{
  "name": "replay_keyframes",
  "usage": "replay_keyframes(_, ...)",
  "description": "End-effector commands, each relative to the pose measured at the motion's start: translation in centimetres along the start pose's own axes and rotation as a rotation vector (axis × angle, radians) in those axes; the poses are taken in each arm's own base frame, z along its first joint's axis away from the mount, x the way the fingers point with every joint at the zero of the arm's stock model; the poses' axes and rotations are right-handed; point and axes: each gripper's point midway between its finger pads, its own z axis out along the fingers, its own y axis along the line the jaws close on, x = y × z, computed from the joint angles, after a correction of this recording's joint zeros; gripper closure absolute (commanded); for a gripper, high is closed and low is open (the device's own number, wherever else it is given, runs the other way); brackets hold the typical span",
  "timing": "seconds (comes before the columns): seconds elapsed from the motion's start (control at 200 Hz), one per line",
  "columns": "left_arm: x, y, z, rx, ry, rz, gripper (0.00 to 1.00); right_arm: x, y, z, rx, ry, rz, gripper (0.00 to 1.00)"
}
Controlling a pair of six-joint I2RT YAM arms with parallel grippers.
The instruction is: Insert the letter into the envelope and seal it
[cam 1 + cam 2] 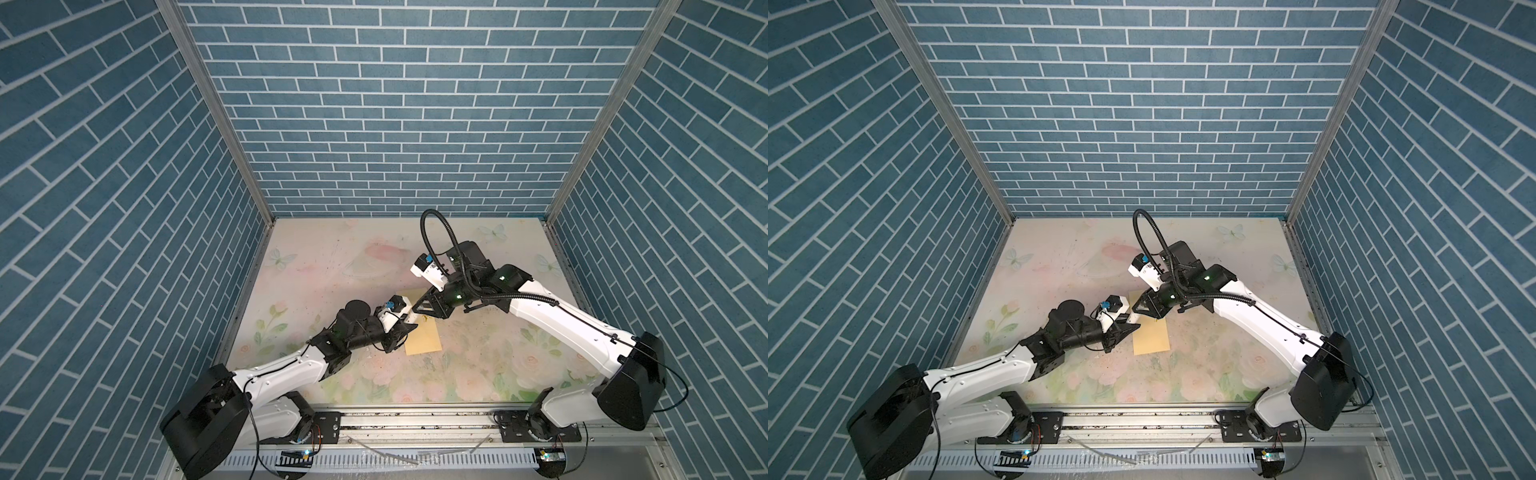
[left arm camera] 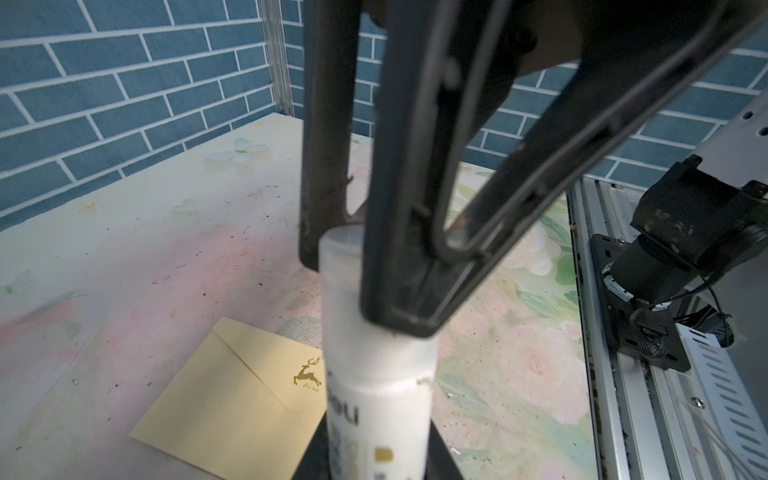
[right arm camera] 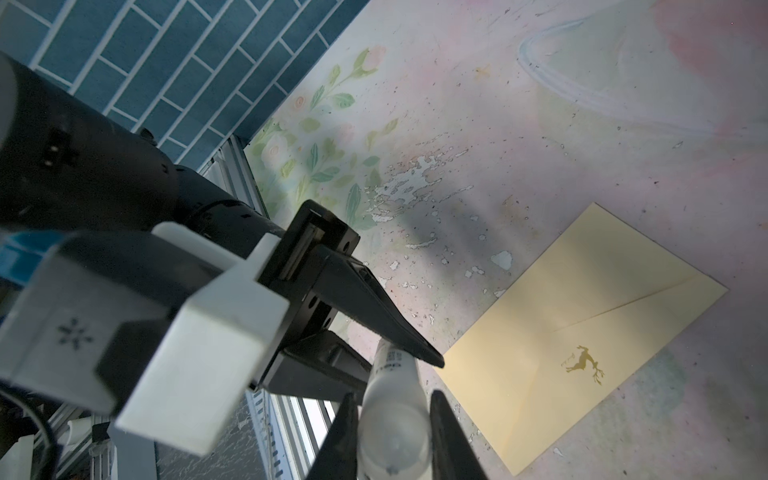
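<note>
The yellow envelope (image 1: 422, 337) (image 1: 1150, 337) lies flat on the table, its flap folded down, with a small gold deer mark (image 2: 307, 372) (image 3: 584, 362) on the flap. The letter is hidden from every view. Both grippers meet just above the envelope's left edge on a white glue stick (image 2: 380, 374) (image 3: 392, 415). My left gripper (image 2: 376, 457) (image 1: 410, 327) is shut on the stick's printed body. My right gripper (image 3: 395, 442) (image 1: 415, 310) is shut on its frosted cap end, its fingers (image 2: 399, 266) seen close in the left wrist view.
The floral table mat (image 1: 478, 365) is worn and speckled. Blue brick-pattern walls (image 1: 395, 124) close in three sides. A metal rail (image 1: 415, 419) with the arm bases runs along the front edge.
</note>
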Motion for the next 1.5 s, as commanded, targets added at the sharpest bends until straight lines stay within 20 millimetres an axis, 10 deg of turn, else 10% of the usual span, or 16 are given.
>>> replay_keyframes(0.0,-5.6,-0.4,-0.4,0.004,-0.193,0.099,1.00,3.7,1.9,3.1,-0.103,0.123,0.048,0.97)
replay_keyframes(0.23,-5.6,-0.2,-0.5,-0.008,-0.191,0.097,1.00,5.0,1.7,4.9,-0.102,0.152,0.067,0.97)
replay_keyframes(0.52,-4.9,1.1,-0.7,-0.083,-0.153,0.075,1.00,0.3,0.9,2.3,0.043,-0.001,-0.047,0.87)
replay_keyframes(0.87,-4.5,2.4,-1.8,-0.180,-0.111,-0.010,1.00,-4.4,-0.2,-4.5,0.286,-0.352,-0.126,0.42)
replay_keyframes(1.15,-7.5,2.8,-2.3,-0.189,-0.192,-0.163,1.00,-5.0,0.4,-7.2,0.291,-0.533,-0.116,0.22)
replay_keyframes(1.49,-10.4,2.8,-1.9,-0.134,-0.322,-0.302,1.00,-5.3,1.3,-7.7,0.228,-0.610,-0.089,0.20)
